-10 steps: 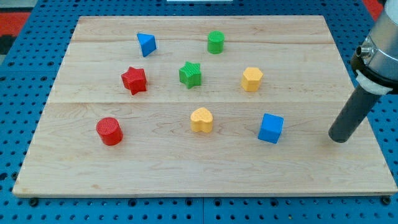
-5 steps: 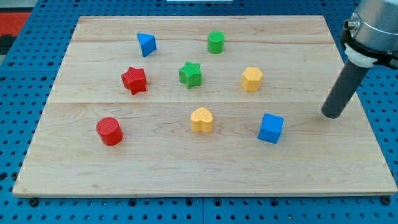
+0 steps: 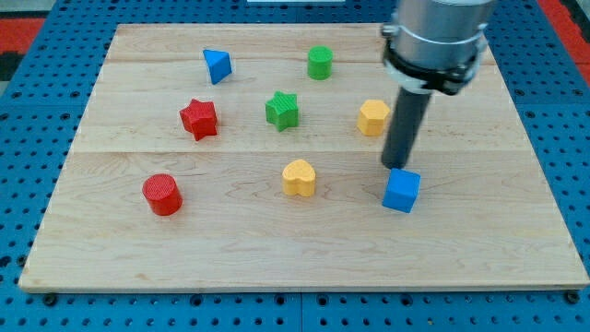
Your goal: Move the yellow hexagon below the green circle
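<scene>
Approach step. My tip [image 3: 397, 166] rests just above the blue plastic cube [image 3: 401, 190], below-right of the yellow plastic hexagon [image 3: 373, 117]; no gripper is fitted. Next, judged: push the hexagon left, beneath the green plastic cylinder [image 3: 320, 63].

My tip [image 3: 397, 165] btwn hexagon [image 3: 373, 117] above & cube [image 3: 401, 190] below, circle [image 3: 320, 63] top-left

view: single camera, raised, apparently at the board's near edge | facing: down and across the wooden board [image 3: 277, 249] | range: near, whole board framed | my tip [image 3: 396, 167] right of centre | shared: none
</scene>
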Motion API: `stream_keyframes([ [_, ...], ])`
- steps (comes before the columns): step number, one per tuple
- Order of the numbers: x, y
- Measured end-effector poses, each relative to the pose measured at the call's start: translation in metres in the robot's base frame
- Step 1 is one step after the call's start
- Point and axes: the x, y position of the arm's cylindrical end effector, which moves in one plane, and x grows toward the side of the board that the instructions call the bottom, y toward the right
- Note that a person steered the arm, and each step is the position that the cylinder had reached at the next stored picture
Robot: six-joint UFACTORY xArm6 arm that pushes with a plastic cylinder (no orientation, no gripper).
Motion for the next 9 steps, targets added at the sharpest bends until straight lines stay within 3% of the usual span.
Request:
stream_keyframes([
  [1, -0.026, 0.027],
  [2, -0.064, 0.017],
  [3, -0.066, -0.027],
  [7, -0.113, -0.033],
  [8, -0.11, -0.03],
  [9, -0.068, -0.026],
])
